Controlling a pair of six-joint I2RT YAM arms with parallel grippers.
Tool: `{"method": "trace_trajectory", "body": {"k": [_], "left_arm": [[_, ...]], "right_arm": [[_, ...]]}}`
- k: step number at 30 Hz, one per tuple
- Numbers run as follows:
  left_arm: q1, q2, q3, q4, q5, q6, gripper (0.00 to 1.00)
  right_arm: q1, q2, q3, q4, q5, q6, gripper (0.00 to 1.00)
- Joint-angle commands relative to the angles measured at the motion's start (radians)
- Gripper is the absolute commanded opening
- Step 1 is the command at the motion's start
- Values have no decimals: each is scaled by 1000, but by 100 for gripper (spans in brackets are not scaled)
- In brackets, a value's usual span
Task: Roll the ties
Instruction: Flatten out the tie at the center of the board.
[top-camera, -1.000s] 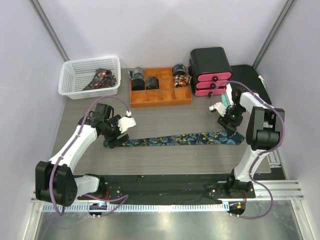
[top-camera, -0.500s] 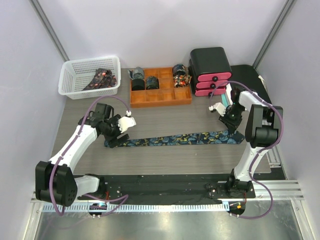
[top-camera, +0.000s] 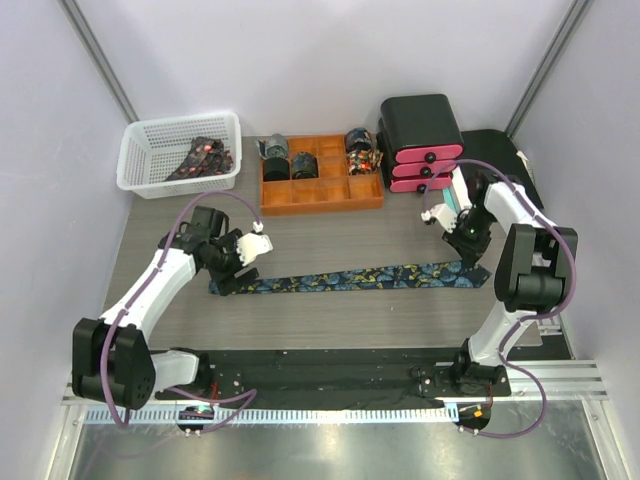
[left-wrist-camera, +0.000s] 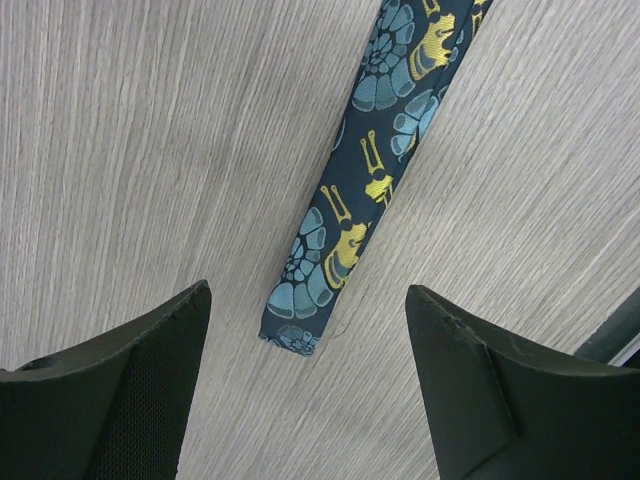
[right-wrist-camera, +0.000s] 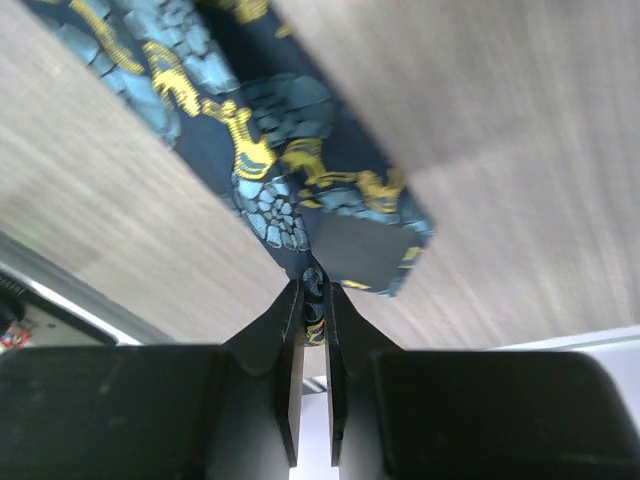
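One tie (top-camera: 350, 277), dark navy with teal and gold patterns, lies flat across the table from left to right. My left gripper (top-camera: 232, 275) hovers open over its narrow end. In the left wrist view that narrow end (left-wrist-camera: 350, 230) lies between the spread fingers of the left gripper (left-wrist-camera: 308, 300), untouched. My right gripper (top-camera: 468, 258) is at the wide end. In the right wrist view the right gripper (right-wrist-camera: 313, 300) is shut on a pinched fold of the tie (right-wrist-camera: 270, 170), whose wide end is lifted and turned over.
An orange divided tray (top-camera: 320, 200) at the back holds five rolled ties (top-camera: 304, 165). A white basket (top-camera: 140, 165) at back left holds loose ties (top-camera: 205, 155). A black and pink drawer unit (top-camera: 420, 140) stands at back right, close behind the right arm.
My right gripper has closed on the wide end of the tie and shifted slightly. The left arm has not moved.
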Motion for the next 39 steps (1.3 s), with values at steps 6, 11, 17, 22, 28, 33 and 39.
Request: {"method": "trace_trajectory", "body": {"k": [6, 11, 17, 22, 28, 33, 39], "left_arm": [[0, 22, 10, 19, -31, 6, 80], [0, 47, 18, 5, -45, 33, 82], [0, 100, 10, 21, -54, 66, 86], [-1, 174, 2, 56, -74, 113, 98], [-24, 231, -4, 120, -103, 152, 100], [-58, 307, 1, 180, -126, 150, 81], [-104, 378, 44, 223, -131, 95, 59]], "right_arm": [[-5, -2, -71, -10, 46, 13, 37], [-5, -14, -36, 49, 45, 38, 80], [21, -70, -75, 92, -8, 47, 97], [99, -110, -212, 213, 20, 58, 98], [118, -37, -232, 287, 52, 73, 95], [64, -5, -246, 305, 81, 7, 79], [12, 28, -216, 316, 94, -59, 72]]}}
